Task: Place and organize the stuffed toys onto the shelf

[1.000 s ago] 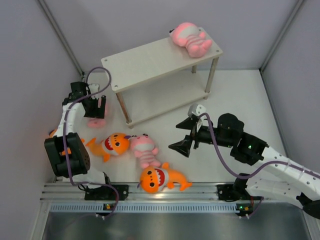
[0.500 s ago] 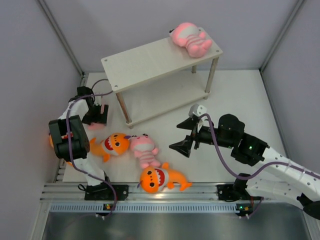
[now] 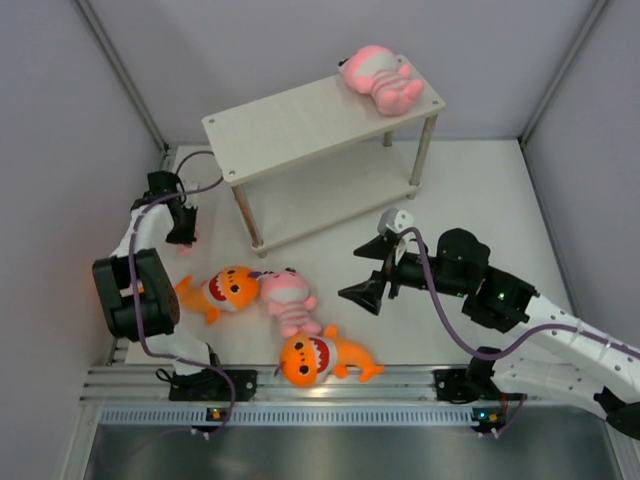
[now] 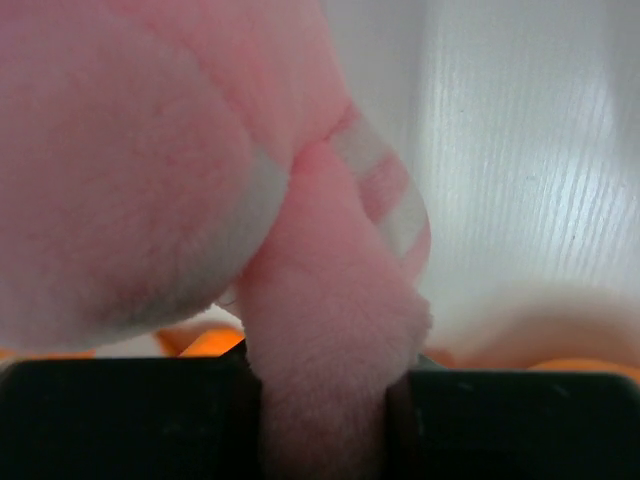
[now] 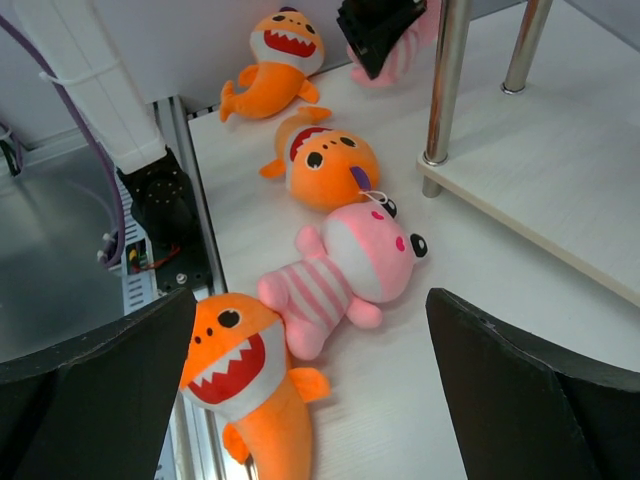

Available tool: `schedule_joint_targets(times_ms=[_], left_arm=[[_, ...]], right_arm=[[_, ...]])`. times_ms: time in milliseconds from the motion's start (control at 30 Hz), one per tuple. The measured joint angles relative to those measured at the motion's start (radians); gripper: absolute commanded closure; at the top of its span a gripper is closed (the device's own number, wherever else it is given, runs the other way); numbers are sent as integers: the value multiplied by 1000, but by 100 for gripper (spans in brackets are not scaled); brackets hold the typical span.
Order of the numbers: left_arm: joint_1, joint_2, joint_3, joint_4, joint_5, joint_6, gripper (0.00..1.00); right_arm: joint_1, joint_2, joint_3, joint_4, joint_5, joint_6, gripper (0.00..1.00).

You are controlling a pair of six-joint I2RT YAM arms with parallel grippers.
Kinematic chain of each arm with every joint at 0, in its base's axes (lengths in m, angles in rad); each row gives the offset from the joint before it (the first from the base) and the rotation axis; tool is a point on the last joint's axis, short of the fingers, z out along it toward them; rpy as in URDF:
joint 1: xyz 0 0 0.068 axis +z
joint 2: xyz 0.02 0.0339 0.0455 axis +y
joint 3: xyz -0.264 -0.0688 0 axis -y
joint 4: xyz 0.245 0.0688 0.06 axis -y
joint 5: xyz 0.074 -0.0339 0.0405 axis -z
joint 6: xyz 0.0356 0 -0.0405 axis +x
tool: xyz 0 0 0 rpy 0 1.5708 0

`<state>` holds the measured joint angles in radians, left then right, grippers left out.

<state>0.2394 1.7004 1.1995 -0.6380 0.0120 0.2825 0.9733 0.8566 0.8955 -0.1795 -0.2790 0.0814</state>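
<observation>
My left gripper (image 3: 183, 226) (image 4: 325, 420) is down at the far left of the table, shut on a limb of a pink striped toy (image 4: 150, 170) that fills the left wrist view. My right gripper (image 3: 362, 272) (image 5: 310, 300) hangs open above the table, to the right of a pink toy (image 3: 288, 300) (image 5: 350, 265) lying between two orange sharks (image 3: 228, 290) (image 3: 320, 358). A third shark (image 5: 280, 55) lies farther off in the right wrist view. The pale wood shelf (image 3: 300, 120) stands at the back, with another pink toy (image 3: 380, 78) on the right end of its top tier.
The shelf's lower tier (image 3: 340, 195) (image 5: 540, 190) is bare where I can see it, and its metal leg (image 5: 445, 80) stands close to the floor toys. Grey walls close in the left, back and right sides. The arms' base rail (image 3: 330, 385) runs along the near edge.
My left gripper has closed on the pink toy's limb, after the left arm shifted and lowered by the shelf's left leg. The right arm has stayed still and open.
</observation>
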Motion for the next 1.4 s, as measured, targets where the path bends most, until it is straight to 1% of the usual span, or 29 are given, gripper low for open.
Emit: schedule_joint_targets(times_ms=[67, 167, 233, 300, 433, 533, 567, 667, 833, 967, 1000, 1067, 1100, 1133, 1167, 1267, 1400], left_arm=[[0, -93, -8, -11, -37, 9, 100], [0, -293, 16, -33, -99, 28, 100], [1, -386, 77, -58, -117, 34, 100], [0, -462, 176, -81, -122, 35, 100], [-29, -521, 394, -130, -105, 25, 100], [-121, -534, 480, -158, -82, 4, 100], [-168, -535, 499, -177, -55, -8, 100], [-231, -536, 510, -232, 51, -41, 100], [-233, -576, 507, -318, 170, -76, 100], [-233, -677, 506, -354, 269, -90, 100], [-233, -705, 504, -359, 293, -90, 100], [-233, -753, 495, -369, 335, -85, 100], [-233, -775, 492, -378, 352, -81, 100], [-234, -795, 488, -385, 367, -75, 100], [-234, -812, 483, -392, 380, -70, 100], [-234, -835, 457, -412, 401, -55, 100], [-234, -835, 406, -441, 418, -44, 100]], right_arm=[[0, -4, -1, 0, 2, 0, 1], [0, -17, -6, -2, 5, 0, 1], [0, -22, -6, 0, 8, 0, 1], [0, -28, -6, 0, 12, 1, 1], [0, -40, -8, 3, 32, 8, 1], [0, -40, -12, 11, 54, 6, 1], [0, -34, -8, 14, 63, 5, 1], [1, 35, 72, -10, 87, -12, 4], [20, 174, 270, 26, 107, -74, 7], [100, 282, 387, 105, 133, -180, 8], [122, 327, 427, 127, 134, -208, 14], [147, 404, 503, 148, 122, -244, 19], [154, 459, 561, 153, 111, -262, 24], [157, 504, 612, 153, 100, -274, 31], [157, 555, 670, 156, 85, -288, 32], [157, 659, 780, 156, 47, -306, 32], [157, 739, 850, 156, -16, -328, 32]])
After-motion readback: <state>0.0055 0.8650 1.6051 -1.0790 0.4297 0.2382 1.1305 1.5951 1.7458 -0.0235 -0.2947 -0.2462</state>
